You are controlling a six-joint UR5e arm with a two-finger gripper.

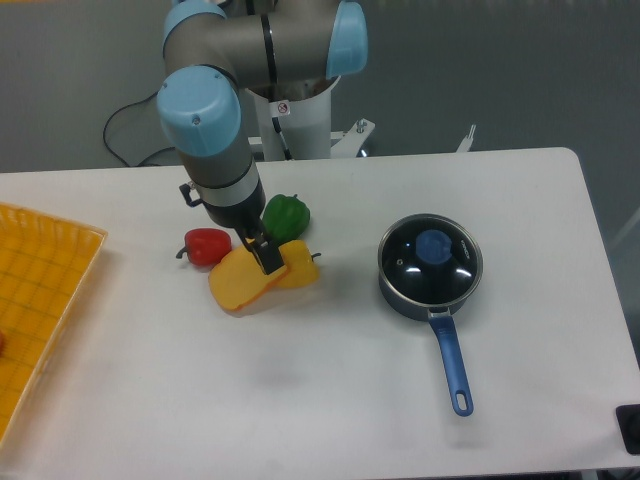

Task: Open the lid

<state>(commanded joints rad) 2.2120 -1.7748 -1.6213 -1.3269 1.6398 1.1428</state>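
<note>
The lid (pixel 431 258), a clear glass disc with a thin metal rim and a blue knob (pixel 433 244) at its centre, rests flat on the dark saucepan (pixel 405 297) at the right of the table. The pan's blue handle (pixel 452 365) points toward the front edge. My gripper (pixel 267 262) hangs well to the left of the pan, high over a yellow pepper (pixel 298 270) and a yellow rounded piece (pixel 238 284). Only dark fingers show against the yellow, and the gap between them is not readable. Nothing touches the lid.
A red pepper (pixel 206 245) and a green pepper (pixel 286 213) lie close beside the yellow pieces. An orange basket (pixel 40 290) sits at the left edge. A dark object (pixel 630 428) pokes in at the front right corner. The arm's base (pixel 300 120) stands at the back.
</note>
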